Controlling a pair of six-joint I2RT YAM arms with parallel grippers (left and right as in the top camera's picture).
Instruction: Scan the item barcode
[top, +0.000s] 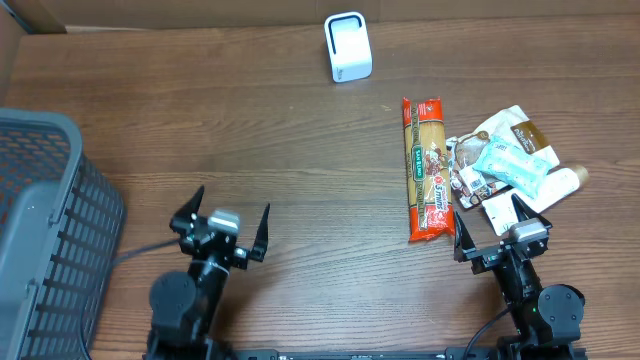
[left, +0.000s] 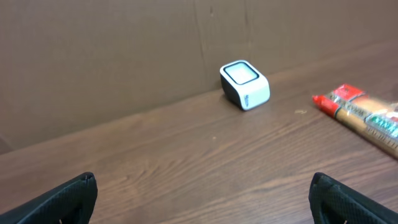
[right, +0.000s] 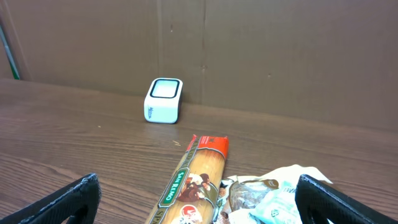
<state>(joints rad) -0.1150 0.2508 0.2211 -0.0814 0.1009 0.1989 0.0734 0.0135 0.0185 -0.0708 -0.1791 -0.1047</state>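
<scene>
Dark wood grain streaks the brown table (top: 250, 130). The small boxy scanner (top: 348, 46) is white; the long pasta packet (top: 426, 168) is tan, red-ended, green-labelled. At eight o'clock, the lattice plastic basket (top: 40, 240) is grey.

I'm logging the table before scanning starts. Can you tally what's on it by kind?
White scanner: 1
Grey basket: 1
Spaghetti pack: 1
Small packets in the overlapping pile: at least 3; the exact count is hard to tell
Cream bottle or tube: 1
Total: at least 7
</scene>
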